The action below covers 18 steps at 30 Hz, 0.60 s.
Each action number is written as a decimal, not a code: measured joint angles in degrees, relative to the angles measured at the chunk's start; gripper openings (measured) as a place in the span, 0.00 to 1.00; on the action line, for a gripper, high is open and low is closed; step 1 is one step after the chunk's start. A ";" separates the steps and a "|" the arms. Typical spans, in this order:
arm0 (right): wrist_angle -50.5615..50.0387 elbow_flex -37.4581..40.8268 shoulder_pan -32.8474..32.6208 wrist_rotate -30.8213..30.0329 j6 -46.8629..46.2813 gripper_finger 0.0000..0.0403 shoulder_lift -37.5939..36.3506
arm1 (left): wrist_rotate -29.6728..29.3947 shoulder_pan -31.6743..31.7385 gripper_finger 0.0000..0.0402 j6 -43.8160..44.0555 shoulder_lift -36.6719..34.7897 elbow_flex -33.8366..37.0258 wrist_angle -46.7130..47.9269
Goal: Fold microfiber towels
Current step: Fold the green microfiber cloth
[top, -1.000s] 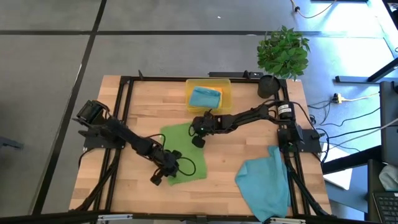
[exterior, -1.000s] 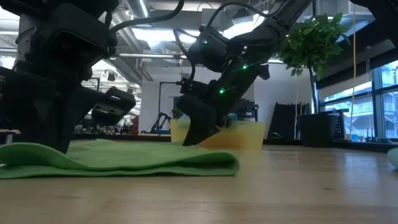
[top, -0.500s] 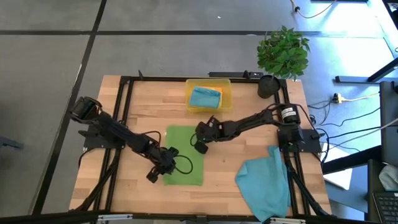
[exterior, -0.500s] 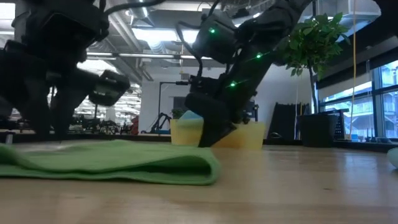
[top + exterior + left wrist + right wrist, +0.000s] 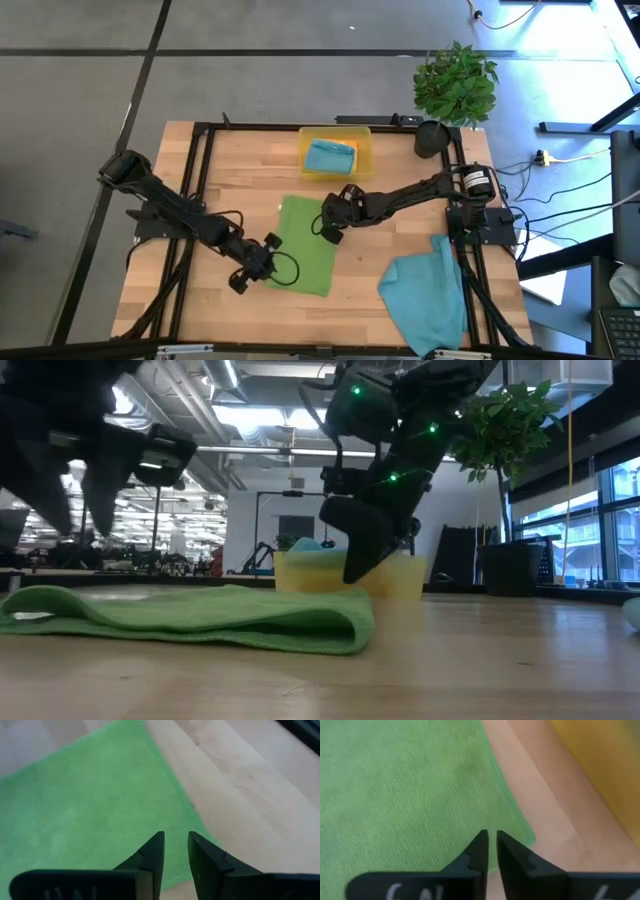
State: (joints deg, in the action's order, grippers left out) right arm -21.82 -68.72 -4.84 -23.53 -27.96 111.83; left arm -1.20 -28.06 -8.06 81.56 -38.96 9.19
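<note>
Green towel (image 5: 308, 258) lies folded on the worktop (image 5: 400, 310); left hand (image 5: 174, 851) slightly parted above it, right hand (image 5: 489, 847) barely parted, both empty. No readable writing.

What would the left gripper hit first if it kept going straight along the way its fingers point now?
Most likely the green towel: the left gripper has a small gap between its fingertips, nothing in it, and points down at the cloth near its edge. Bare table lies just beside that, so depth leaves some doubt.
</note>
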 joint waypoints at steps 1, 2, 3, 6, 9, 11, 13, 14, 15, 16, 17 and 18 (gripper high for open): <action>0.22 0.00 0.00 -0.04 0.68 0.12 -0.45 | -0.25 -0.61 0.20 0.08 0.30 -0.02 -0.28; -0.37 0.00 -0.06 -0.05 1.05 0.14 -0.93 | -0.44 -1.17 0.20 0.53 0.52 -0.02 -0.28; -0.28 0.00 -0.18 -0.14 1.12 0.16 -1.47 | -0.74 -1.69 0.20 1.15 0.55 0.00 0.03; 0.20 -0.16 -1.26 -0.28 1.56 0.20 -3.31 | -2.29 -3.16 0.20 3.36 0.55 0.00 -1.36; 1.46 -0.18 -3.14 -0.06 3.41 0.22 -4.34 | -5.16 -4.59 0.20 4.92 0.90 -0.02 -2.79; 1.94 -0.18 -4.60 0.12 4.27 0.22 -4.76 | -6.22 -5.24 0.20 5.01 1.77 0.00 -2.58; 3.51 -0.22 -6.12 0.16 4.17 0.22 -4.79 | -6.37 -5.60 0.20 5.53 3.16 0.00 -2.82; 3.74 -0.22 -6.90 0.16 3.97 0.22 -4.81 | -6.41 -5.76 0.20 5.81 3.86 0.00 -3.00; 4.33 -0.22 -7.65 0.20 3.53 0.22 -4.79 | -6.50 -5.90 0.20 5.89 4.64 0.00 -3.47; 5.03 -0.20 -8.32 0.20 2.89 0.22 -4.78 | -6.95 -6.01 0.20 6.02 5.46 0.00 -4.26; 5.55 -0.22 -8.98 0.21 2.55 0.22 -4.80 | -7.48 -6.18 0.20 6.22 6.27 0.00 -4.92; 6.05 -0.22 -9.56 0.20 1.96 0.22 -4.79 | -8.02 -6.33 0.20 6.43 7.07 0.00 -5.62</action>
State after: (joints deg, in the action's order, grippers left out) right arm -15.77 -68.95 -14.41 -23.33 -26.00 107.04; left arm -9.23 -34.39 -1.63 88.63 -38.96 3.57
